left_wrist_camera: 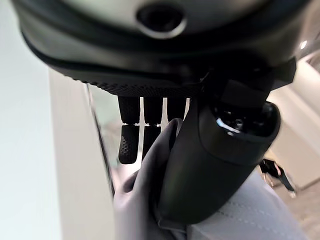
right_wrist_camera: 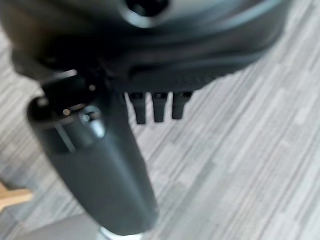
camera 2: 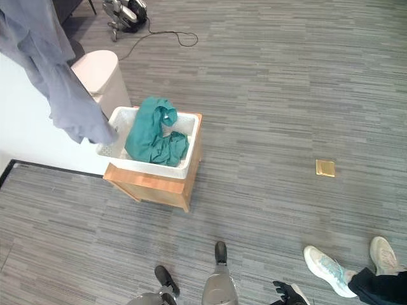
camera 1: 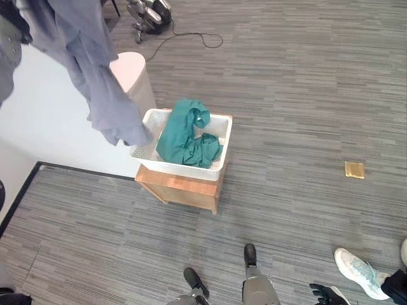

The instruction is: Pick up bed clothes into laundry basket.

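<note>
A long grey-blue garment (camera 1: 95,82) hangs from the upper left, and its lower end touches the left rim of the white laundry basket (camera 1: 181,170). In the left wrist view my left hand (left_wrist_camera: 220,150) is shut on that grey cloth (left_wrist_camera: 145,200), pinched between thumb and fingers. A green cloth (camera 1: 184,136) lies bunched inside the basket, which stands on a low wooden stand (camera 1: 184,189). My right hand (camera 1: 325,295) hangs low at the bottom right over the floor, relaxed and holding nothing (right_wrist_camera: 95,165).
A white wall stands to the left, and a pale pink round bin (camera 1: 133,73) stands behind the basket. A wheeled machine (camera 1: 149,13) with a cable sits at the back. A person's shoe (camera 1: 359,273) and a brass floor plate (camera 1: 354,169) are on the right.
</note>
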Available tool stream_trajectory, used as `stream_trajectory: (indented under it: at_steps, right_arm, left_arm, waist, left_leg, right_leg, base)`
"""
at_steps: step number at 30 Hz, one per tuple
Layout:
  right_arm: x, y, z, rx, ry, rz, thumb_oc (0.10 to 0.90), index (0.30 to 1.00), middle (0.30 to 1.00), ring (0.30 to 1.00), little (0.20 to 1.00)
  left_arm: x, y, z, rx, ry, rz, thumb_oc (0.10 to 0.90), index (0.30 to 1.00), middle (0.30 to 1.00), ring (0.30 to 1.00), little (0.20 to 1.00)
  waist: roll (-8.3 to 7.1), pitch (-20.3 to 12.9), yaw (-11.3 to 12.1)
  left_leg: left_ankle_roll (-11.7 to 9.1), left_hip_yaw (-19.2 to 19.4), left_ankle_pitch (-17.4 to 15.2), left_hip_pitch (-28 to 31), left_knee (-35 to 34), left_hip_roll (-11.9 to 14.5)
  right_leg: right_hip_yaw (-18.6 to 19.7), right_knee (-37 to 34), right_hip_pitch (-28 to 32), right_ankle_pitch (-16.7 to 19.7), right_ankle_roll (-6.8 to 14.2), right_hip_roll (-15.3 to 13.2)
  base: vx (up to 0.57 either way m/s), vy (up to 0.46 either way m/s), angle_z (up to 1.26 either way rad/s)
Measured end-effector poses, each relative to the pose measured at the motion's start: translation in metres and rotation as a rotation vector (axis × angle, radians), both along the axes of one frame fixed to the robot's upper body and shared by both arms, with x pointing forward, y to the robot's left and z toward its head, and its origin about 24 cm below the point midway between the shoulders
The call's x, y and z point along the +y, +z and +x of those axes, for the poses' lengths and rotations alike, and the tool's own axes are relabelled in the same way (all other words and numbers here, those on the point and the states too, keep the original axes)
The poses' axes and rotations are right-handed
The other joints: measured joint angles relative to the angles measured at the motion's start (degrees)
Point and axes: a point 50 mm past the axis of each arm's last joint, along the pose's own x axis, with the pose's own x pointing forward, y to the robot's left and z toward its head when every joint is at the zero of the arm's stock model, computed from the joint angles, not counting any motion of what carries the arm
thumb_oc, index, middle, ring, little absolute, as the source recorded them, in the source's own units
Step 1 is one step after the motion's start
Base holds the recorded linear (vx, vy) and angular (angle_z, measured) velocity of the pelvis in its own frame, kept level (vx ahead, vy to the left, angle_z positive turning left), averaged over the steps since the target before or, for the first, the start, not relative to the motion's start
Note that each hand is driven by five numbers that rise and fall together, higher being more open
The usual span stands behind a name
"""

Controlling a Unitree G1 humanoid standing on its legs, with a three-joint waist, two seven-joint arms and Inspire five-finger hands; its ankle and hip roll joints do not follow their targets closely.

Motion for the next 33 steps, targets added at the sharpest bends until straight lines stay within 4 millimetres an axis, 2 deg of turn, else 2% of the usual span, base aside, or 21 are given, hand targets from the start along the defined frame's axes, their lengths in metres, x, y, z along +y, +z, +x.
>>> stream_trajectory:
  at_steps: [3, 6, 9, 12, 15, 16, 18, 19, 20, 22, 23, 25, 28, 33]
  right_arm:
    - [0.0, 0.0, 0.002, -0.01, -0.012, 0.008, 0.8, 0.9, 0.9, 0.9, 0.9]
    - [0.006, -0.007, 0.0, 0.033, -0.018, 0.007, 0.8, 0.9, 0.9, 0.9, 0.9]
    - [0.014, -0.011, 0.003, 0.021, -0.017, 0.029, 0.8, 0.9, 0.9, 0.9, 0.9]
    - [0.021, -0.017, -0.005, 0.055, -0.034, 0.046, 0.8, 0.9, 0.9, 0.9, 0.9]
    - [0.019, -0.019, -0.014, 0.089, -0.052, 0.035, 0.8, 0.9, 0.9, 0.9, 0.9]
    - [0.019, -0.019, -0.017, 0.097, -0.058, 0.031, 0.8, 0.9, 0.9, 0.9, 0.9]
    - [0.02, -0.02, -0.02, 0.105, -0.053, 0.024, 0.8, 0.9, 0.9, 0.9, 0.9]
    - [0.021, -0.02, -0.018, 0.101, -0.049, 0.024, 0.8, 0.9, 0.9, 0.9, 0.9]
    - [0.025, -0.021, -0.01, 0.088, -0.027, 0.026, 0.8, 0.9, 0.9, 0.9, 0.9]
    - [0.029, -0.021, -0.006, 0.074, -0.018, 0.023, 0.8, 0.9, 0.9, 0.9, 0.9]
    - [0.032, -0.021, 0.0, 0.055, -0.015, 0.027, 0.8, 0.9, 0.9, 0.9, 0.9]
    - [0.037, -0.019, 0.012, 0.011, 0.005, 0.03, 0.8, 0.9, 0.9, 0.9, 0.9]
    - [0.041, -0.021, 0.012, 0.017, 0.041, 0.015, 0.8, 0.9, 0.9, 0.9, 0.9]
    - [0.043, -0.02, 0.015, 0.01, 0.061, 0.013, 0.8, 0.9, 0.9, 0.9, 0.9]
  left_arm:
    - [-0.004, 0.005, -0.002, -0.014, -0.017, 0.008, 0.4, 0.3, 0.3, 0.3, 0.3]
    - [-0.024, 0.003, 0.006, -0.014, -0.086, 0.017, 0.4, 0.3, 0.3, 0.3, 0.3]
    - [-0.024, -0.001, 0.009, -0.008, -0.086, -0.002, 0.4, 0.3, 0.3, 0.3, 0.3]
    - [-0.024, -0.009, 0.017, 0.019, -0.077, -0.024, 0.4, 0.3, 0.3, 0.3, 0.3]
    - [-0.023, -0.029, 0.027, 0.068, -0.092, -0.067, 0.4, 0.3, 0.3, 0.3, 0.3]
    - [-0.021, -0.049, 0.035, 0.114, -0.101, -0.105, 0.4, 0.3, 0.3, 0.3, 0.3]
    - [-0.022, -0.075, 0.045, 0.165, -0.13, -0.182, 0.4, 0.3, 0.3, 0.3, 0.3]
    - [-0.021, -0.086, 0.049, 0.184, -0.138, -0.22, 0.4, 0.3, 0.3, 0.3, 0.3]
    - [-0.018, -0.11, 0.056, 0.235, -0.139, -0.291, 0.4, 0.3, 0.3, 0.3, 0.3]
    - [-0.019, -0.133, 0.062, 0.289, -0.131, -0.335, 0.4, 0.3, 0.3, 0.3, 0.3]
    - [-0.017, -0.142, 0.063, 0.31, -0.121, -0.352, 0.4, 0.3, 0.3, 0.3, 0.3]
    - [-0.014, -0.146, 0.064, 0.317, -0.101, -0.389, 0.4, 0.3, 0.3, 0.3, 0.3]
    - [-0.017, -0.151, 0.066, 0.329, -0.098, -0.397, 0.4, 0.3, 0.3, 0.3, 0.3]
    - [-0.03, -0.153, 0.07, 0.319, -0.146, -0.428, 0.4, 0.3, 0.3, 0.3, 0.3]
  waist:
    - [1.33, -2.3, 0.5]
    - [1.56, -5.2, 1.9]
    - [1.55, -6.0, 1.9]
    - [0.31, -6.6, 1.8]
    - [-0.27, -7.3, 1.7]
    - [-0.87, -7.7, 1.5]
    - [-1.89, -7.4, 1.2]
    - [-1.65, -7.7, 1.3]
    - [-2.38, -6.8, 0.9]
    - [-3.29, -5.5, 0.4]
    - [-4.0, -3.6, -0.2]
    - [-4.82, -0.2, -0.3]
    - [-5.49, 3.4, -1.4]
    - [-5.53, 4.0, -2.0]
  left_leg:
    - [0.1, -0.1, -0.5, 0.2, 0.0, 0.0]
    - [-0.2, -0.2, -0.8, 0.2, 0.0, 0.2]
    - [-0.4, -0.3, -0.8, 0.2, 0.0, 0.2]
    - [-0.4, -0.3, -0.8, -0.4, 0.0, 0.3]
    - [-0.4, -0.3, -0.8, -0.6, 0.0, 0.3]
    - [-0.4, -0.2, -0.8, -0.9, 0.0, 0.2]
    - [-0.3, -0.1, -0.7, -1.6, 0.0, 0.2]
    - [0.0, 0.0, -0.5, -2.1, 0.0, 0.1]
    - [0.1, 0.0, -0.2, -3.9, 0.0, 0.0]
    - [0.3, 0.3, 0.7, -5.4, 0.0, 0.0]
    - [0.8, 0.6, 1.1, -5.9, 0.2, 0.0]
    - [1.3, 0.7, 1.7, -7.9, 0.0, -0.1]
    - [1.7, 1.1, 1.9, -8.2, 0.1, -0.1]
    - [1.8, 1.2, 1.7, -8.4, 0.1, 0.1]
  right_leg:
    - [0.1, 0.0, 0.3, -0.5, 0.4, 0.0]
    - [-0.1, -0.1, 0.2, -1.1, 0.8, 0.1]
    - [0.0, -0.3, 0.3, -1.4, 0.5, 0.1]
    - [-0.1, -0.2, -0.2, -1.4, 0.5, 0.1]
    - [0.0, -0.3, -0.4, -1.4, 0.5, 0.1]
    - [0.0, -0.1, -0.8, -1.3, 0.5, 0.1]
    - [0.1, -0.3, -1.6, -1.0, 0.8, 0.1]
    - [0.1, -0.3, -2.1, -0.8, 0.7, 0.0]
    - [0.2, -0.3, -4.0, -0.4, 0.6, -0.1]
    - [0.2, -0.4, -5.5, 0.1, 0.3, -0.1]
    - [0.3, -0.3, -6.5, 0.6, 0.0, -0.1]
    - [0.4, -0.1, -8.1, 1.5, -0.2, -0.3]
    - [0.5, 0.0, -8.6, 1.9, -0.5, -0.2]
    - [0.3, 0.0, -9.1, 1.9, -0.5, 0.0]
  base:
    - [0.07, 0.003, -0.01]
    - [0.03, -0.008, 0.04]
    - [0.03, 0.006, 0.02]
    - [0.0, -0.006, 0.01]
    - [-0.02, 0.001, -0.01]
    - [-0.1, 0.008, -0.03]
    - [-0.11, 0.006, -0.02]
    - [-0.12, 0.008, -0.02]
    - [-0.08, 0.005, -0.04]
    - [-0.11, 0.007, -0.01]
    - [-0.08, 0.004, -0.03]
    - [-0.03, -0.002, -0.05]
    - [-0.02, -0.008, -0.03]
    - [0.0, -0.002, -0.05]
